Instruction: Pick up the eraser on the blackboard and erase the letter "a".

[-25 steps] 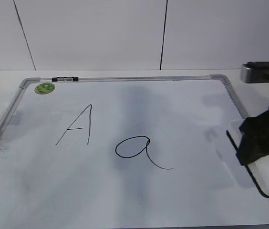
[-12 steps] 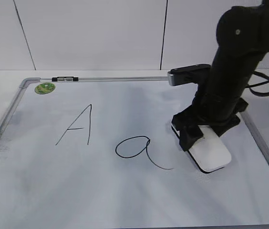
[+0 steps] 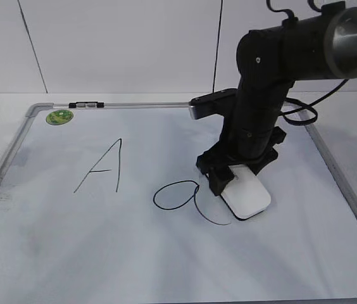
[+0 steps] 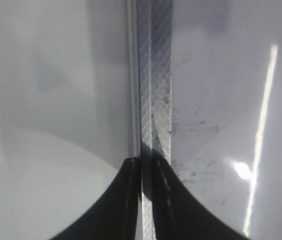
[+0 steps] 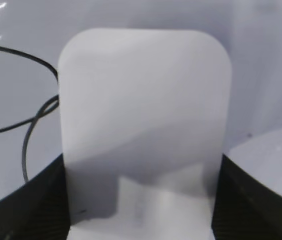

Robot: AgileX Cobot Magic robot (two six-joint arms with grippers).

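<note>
The blackboard (image 3: 166,266) is a white board with a grey frame and a round green sticker (image 3: 59,116). The cursive letter "a" (image 3: 177,195) sits at its middle; its strokes also show in the right wrist view (image 5: 31,120). My right gripper (image 3: 237,179) is shut on the white eraser (image 3: 247,196), held flat on the board just right of the "a", just short of its tail. In the right wrist view the eraser (image 5: 146,115) fills the space between the jaws (image 5: 141,200). My left gripper (image 4: 146,185) is shut and empty over the board's left frame (image 4: 156,90).
A capital "A" (image 3: 102,166) is drawn left of the "a". A small black-and-white marker (image 3: 85,105) lies on the board's top frame. A white wall stands behind the table.
My right arm has carried the eraser from the board's right edge leftward across the board, and is still moving next to the tail of the "a". The left arm has not moved.
</note>
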